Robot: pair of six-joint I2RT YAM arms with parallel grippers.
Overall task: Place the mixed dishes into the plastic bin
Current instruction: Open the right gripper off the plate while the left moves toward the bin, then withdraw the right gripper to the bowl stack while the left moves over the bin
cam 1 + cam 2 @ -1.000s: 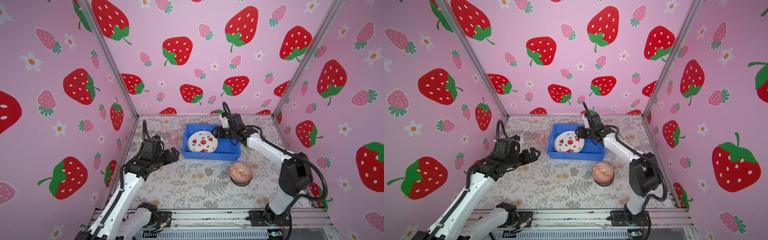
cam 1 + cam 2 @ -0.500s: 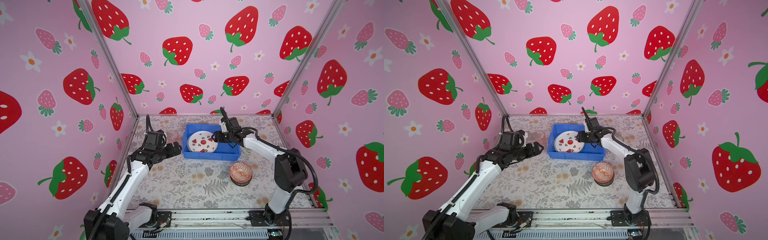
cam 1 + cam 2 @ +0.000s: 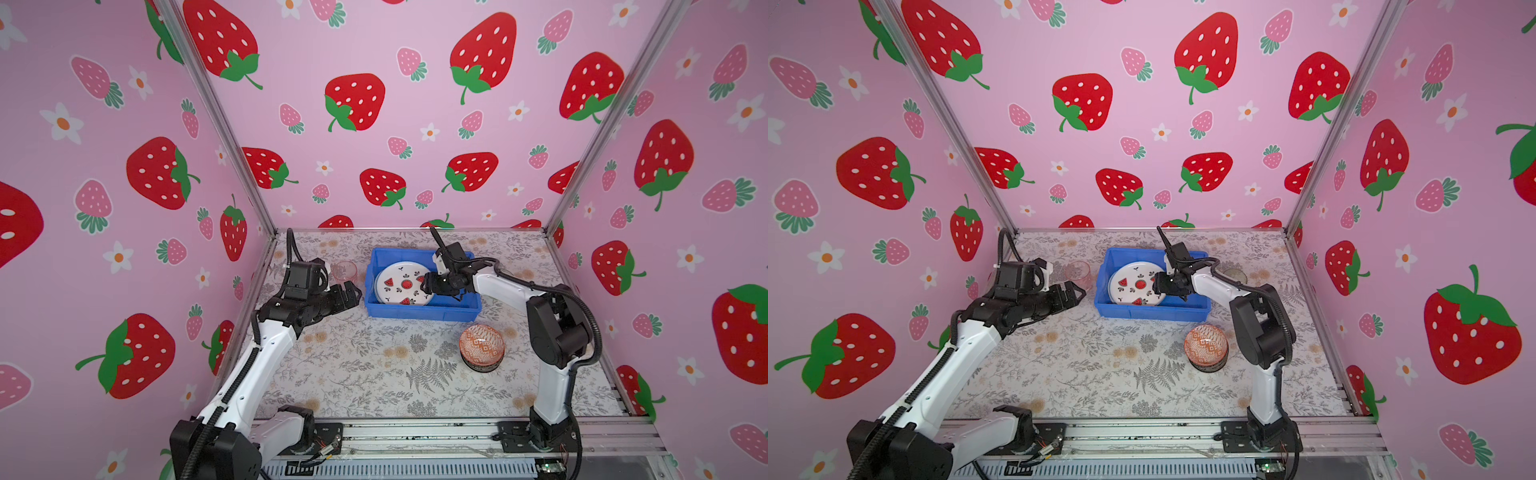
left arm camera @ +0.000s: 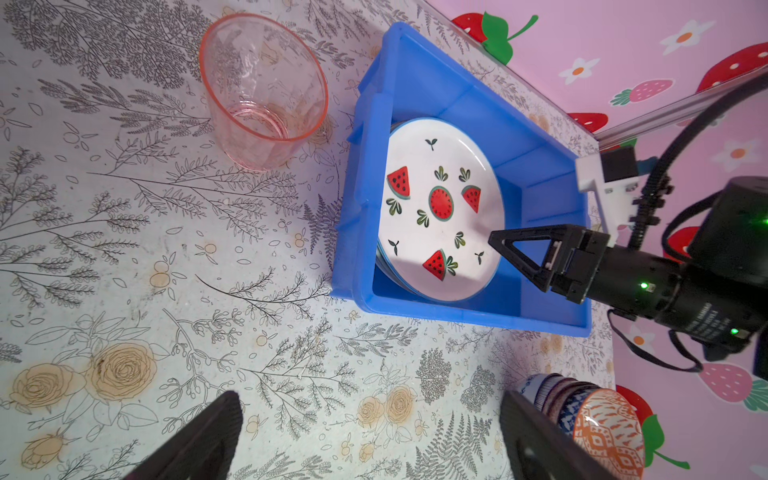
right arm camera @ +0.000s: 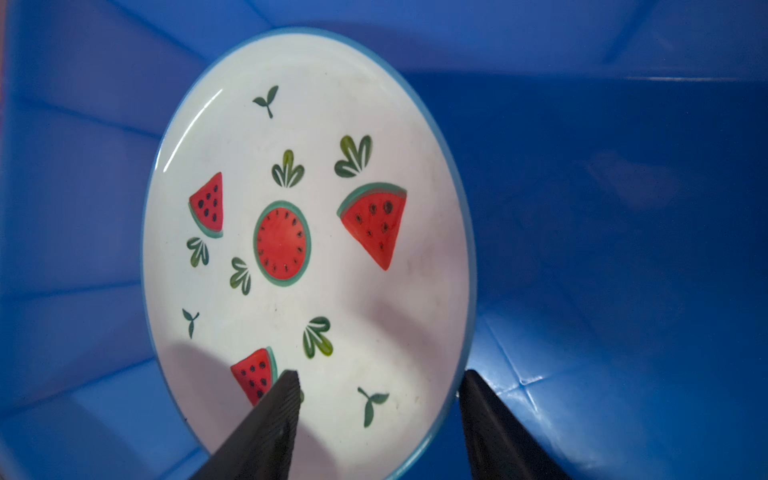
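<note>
The blue plastic bin (image 3: 415, 312) (image 3: 1144, 311) (image 4: 419, 79) stands at the back of the table. In it a white plate with watermelon slices (image 3: 400, 284) (image 3: 1136, 286) (image 4: 440, 208) (image 5: 307, 232) lies tilted on other plates. My right gripper (image 3: 428, 286) (image 5: 378, 374) is open inside the bin, one finger over the plate's face and the other just outside its rim. My left gripper (image 3: 351, 293) (image 4: 370, 401) is open wide and empty over the table, beside a pink tumbler (image 3: 344, 271) (image 3: 1079, 274) (image 4: 262, 91) standing upright left of the bin.
A stack of bowls with an orange-red patterned one on top (image 3: 482, 347) (image 3: 1206, 347) (image 4: 602, 428) sits in front of the bin's right end. A clear round dish (image 3: 1234, 275) lies behind the right arm. Pink strawberry walls enclose three sides.
The right gripper has come down from above the bin's right end to the plate's edge. The left arm has reached slightly farther back, its gripper still beside the pink tumbler.
</note>
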